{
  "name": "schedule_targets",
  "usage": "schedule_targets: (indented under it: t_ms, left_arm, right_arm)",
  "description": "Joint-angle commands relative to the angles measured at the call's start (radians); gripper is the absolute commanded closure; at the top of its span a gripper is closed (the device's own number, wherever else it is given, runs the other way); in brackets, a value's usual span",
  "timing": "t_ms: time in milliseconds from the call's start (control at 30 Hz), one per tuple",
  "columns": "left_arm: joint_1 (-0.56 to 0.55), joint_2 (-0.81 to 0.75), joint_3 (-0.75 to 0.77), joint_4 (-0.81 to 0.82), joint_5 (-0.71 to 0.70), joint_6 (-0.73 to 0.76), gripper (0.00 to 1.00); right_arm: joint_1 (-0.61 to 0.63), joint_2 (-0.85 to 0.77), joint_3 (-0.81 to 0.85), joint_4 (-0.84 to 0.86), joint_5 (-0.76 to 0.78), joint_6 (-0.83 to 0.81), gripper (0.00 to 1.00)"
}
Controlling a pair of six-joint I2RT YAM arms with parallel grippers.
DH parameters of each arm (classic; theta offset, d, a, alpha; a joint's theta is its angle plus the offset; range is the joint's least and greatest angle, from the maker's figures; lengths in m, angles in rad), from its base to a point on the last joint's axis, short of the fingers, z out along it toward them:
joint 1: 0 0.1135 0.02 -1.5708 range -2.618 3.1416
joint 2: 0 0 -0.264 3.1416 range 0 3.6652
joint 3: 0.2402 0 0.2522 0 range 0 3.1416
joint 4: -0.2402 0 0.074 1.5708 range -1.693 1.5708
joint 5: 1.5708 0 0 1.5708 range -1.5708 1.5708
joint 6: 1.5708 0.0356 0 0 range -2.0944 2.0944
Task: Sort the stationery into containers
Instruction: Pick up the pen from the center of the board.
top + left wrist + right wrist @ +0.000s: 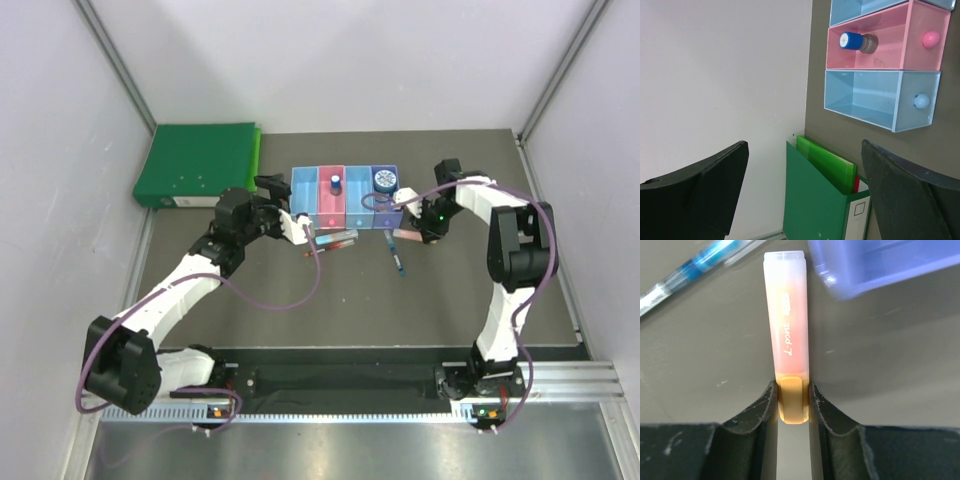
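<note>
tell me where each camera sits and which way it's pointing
top external: above and behind the arm bases, looking down on the grey table; both white arms show.
left wrist: on the left arm, facing the big green binder and translucent pink plastic bin; open black left jaws frame it.
right wrist: on the right arm, facing down at the orange-pink highlighter pen, right jaws closed on its orange end.
shared: top and left wrist both show the binder and pink bin.
</note>
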State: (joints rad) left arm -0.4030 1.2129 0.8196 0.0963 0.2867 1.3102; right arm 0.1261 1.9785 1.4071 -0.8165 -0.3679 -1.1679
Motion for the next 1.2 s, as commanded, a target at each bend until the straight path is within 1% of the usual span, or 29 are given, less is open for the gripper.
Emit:
schedule_targets:
  t_ms: [0,167,300,400,500,533,600,633,700,733,800,833,867,900,933,1000,1033,1167]
  left_arm:
    - [0.012,-0.032,0.03,0.028,0.009,0.004,0.01]
    - [0.021,-0.032,0.018,0.052,0.02,0.004,0.01]
    - [0.024,-0.029,0.006,0.068,0.035,0.003,0.01]
    - [0.024,-0.029,-0.004,0.091,0.045,0.001,0.01]
    - [0.026,-0.026,-0.016,0.114,0.043,0.001,0.01]
    - [0.027,-0.024,-0.02,0.131,0.043,0.0,0.01]
    - [0.026,-0.023,-0.03,0.141,0.04,-0.002,0.01]
    - [0.027,-0.023,-0.03,0.143,0.04,-0.003,0.01]
    - [0.026,-0.027,-0.028,0.143,0.039,-0.003,0.01]
    - [0.027,-0.027,-0.03,0.143,0.037,-0.005,0.01]
    - [0.026,-0.035,-0.03,0.138,0.029,-0.002,0.01]
    - [0.027,-0.038,-0.03,0.137,0.029,0.0,0.01]
    - [0.027,-0.042,-0.03,0.135,0.028,0.0,0.01]
    - [0.027,-0.044,-0.03,0.128,0.026,0.001,0.01]
    - [0.027,-0.047,-0.033,0.125,0.026,0.003,0.01]
    - [0.026,-0.056,-0.034,0.117,0.025,0.004,0.01]
    - [0.027,-0.059,-0.036,0.115,0.023,0.006,0.01]
    - [0.026,-0.075,-0.042,0.103,0.016,0.008,0.01]
  right_arm:
    - [-0.006,-0.101,-0.086,-0.079,-0.02,-0.013,1.0]
    - [-0.011,-0.262,-0.151,-0.159,-0.031,-0.021,1.0]
    - [-0.043,-0.339,-0.139,-0.21,-0.031,-0.003,1.0]
    - [-0.077,-0.368,-0.077,-0.246,-0.063,0.052,1.0]
    - [-0.08,-0.385,-0.025,-0.233,-0.101,0.151,1.0]
    - [-0.076,-0.386,-0.013,-0.219,-0.133,0.216,1.0]
    - [-0.053,-0.38,0.029,-0.179,-0.161,0.282,1.0]
    - [-0.043,-0.377,0.042,-0.161,-0.178,0.354,1.0]
    - [-0.016,-0.362,0.087,-0.103,-0.2,0.427,1.0]
    - [-0.008,-0.357,0.101,-0.08,-0.213,0.509,1.0]
    - [0.021,-0.345,0.134,-0.003,-0.226,0.595,1.0]
    - [0.032,-0.343,0.141,0.031,-0.227,0.691,1.0]
    - [0.044,-0.339,0.142,0.106,-0.22,0.738,1.0]
    - [0.072,-0.339,0.145,0.137,-0.218,0.779,1.0]
    - [0.085,-0.336,0.136,0.216,-0.204,0.869,1.0]
    - [0.124,-0.331,0.13,0.282,-0.184,0.953,1.0]
    - [0.138,-0.322,0.119,0.348,-0.155,1.034,1.0]
    - [0.19,-0.284,0.099,0.464,-0.082,1.209,1.0]
